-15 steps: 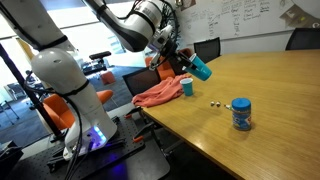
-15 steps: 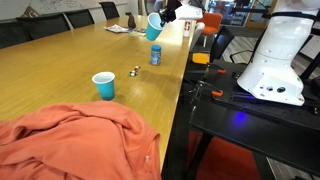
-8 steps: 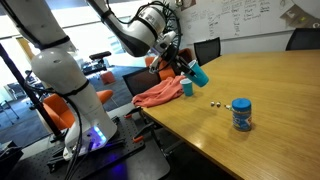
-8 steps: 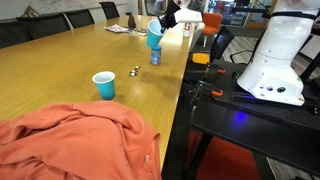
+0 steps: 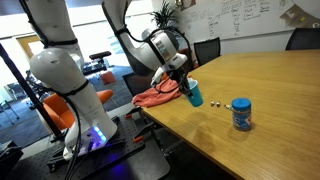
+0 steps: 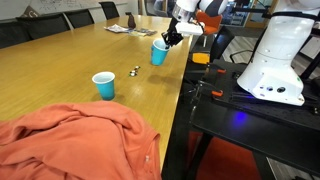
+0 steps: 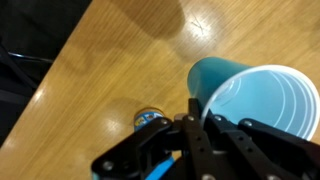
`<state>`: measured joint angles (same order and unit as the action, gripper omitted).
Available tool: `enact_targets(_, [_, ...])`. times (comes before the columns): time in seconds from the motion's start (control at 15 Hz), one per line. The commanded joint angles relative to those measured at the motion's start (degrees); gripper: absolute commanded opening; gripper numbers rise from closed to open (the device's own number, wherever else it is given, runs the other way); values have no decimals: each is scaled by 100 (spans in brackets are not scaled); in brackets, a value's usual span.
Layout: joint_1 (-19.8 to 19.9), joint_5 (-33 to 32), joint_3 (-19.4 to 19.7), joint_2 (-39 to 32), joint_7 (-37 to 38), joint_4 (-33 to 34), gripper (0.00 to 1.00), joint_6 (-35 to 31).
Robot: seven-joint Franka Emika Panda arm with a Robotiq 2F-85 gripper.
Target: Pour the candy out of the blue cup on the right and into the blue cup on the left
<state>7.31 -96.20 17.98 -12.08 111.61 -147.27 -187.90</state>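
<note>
My gripper (image 5: 187, 80) is shut on the rim of a blue cup (image 5: 195, 96), holding it roughly upright and low over the wooden table (image 5: 270, 90). The held cup also shows in an exterior view (image 6: 159, 53) under the gripper (image 6: 167, 40). In the wrist view the cup (image 7: 255, 100) looks empty inside, with the gripper (image 7: 192, 120) pinching its near rim. A second blue cup (image 6: 104, 85) stands upright on the table nearer the cloth. Three small candies (image 6: 134, 71) lie loose on the table between the cups; they also show in an exterior view (image 5: 213, 101).
A small blue lidded jar (image 5: 241, 114) stands on the table; it also shows in the wrist view (image 7: 150, 120) beside the held cup. An orange cloth (image 6: 70, 140) lies at the table end. The table edge (image 6: 185, 90) runs beside the robot base (image 6: 275, 60). Office chairs (image 5: 206, 48) stand behind.
The gripper has come down with the blue cup, from tilted high above the table to roughly upright and low near the jar. The other cup and the candies have not moved.
</note>
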Motion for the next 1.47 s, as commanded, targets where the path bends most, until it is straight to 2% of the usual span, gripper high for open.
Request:
enact_targets(0.0, [26,431,114,-761,-223,166,1,-114])
enact_targets(0.33, [184,949,138,-1242,-325,325,1,-61])
enact_targets(0.8, [739,1498,-100,-1492,-591,421,1,-33])
enact_targets(0.87, [822,1552,-160,-1497,-624,414,5,-18])
enact_targets(0.93, [903,1595,-224,-1480,-676,400,30,-8])
enact_targets(1.07, [1057,1670,-372,-1382,-737,348,34,32])
enact_targets(1.4, [1403,1587,-749,-752,-930,-57,73,-43])
